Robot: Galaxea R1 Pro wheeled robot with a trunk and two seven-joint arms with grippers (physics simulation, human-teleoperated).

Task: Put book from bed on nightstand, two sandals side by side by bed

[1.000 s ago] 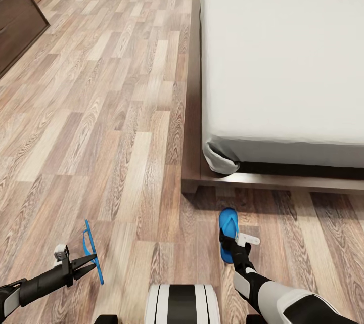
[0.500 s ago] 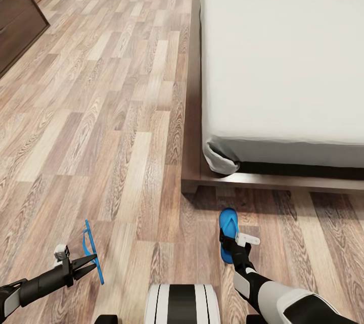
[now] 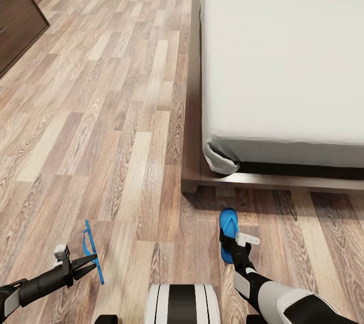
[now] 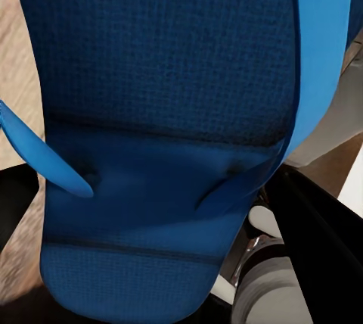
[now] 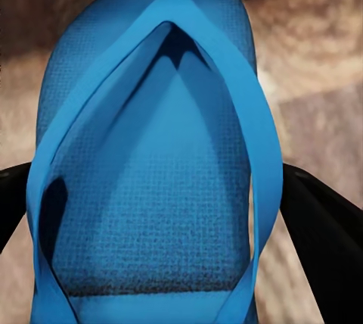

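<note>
Wood-plank floor [image 3: 101, 111] beside the bed [image 3: 283, 61]: left gripper [image 3: 90, 262] pinches one sandal [image 3: 92, 250] on edge; right gripper [image 3: 233, 249] clamps the other sandal [image 3: 228, 228] flat. Neither is placed; book unseen.

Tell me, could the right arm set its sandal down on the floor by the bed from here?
Probably yes: the right gripper holds its sandal flat just above bare floor, near the bed frame's corner, with nothing between.

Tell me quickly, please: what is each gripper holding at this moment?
Left gripper: shut on a blue sandal, held on edge.
Right gripper: shut on the other blue sandal, lying flat, sole down.
</note>
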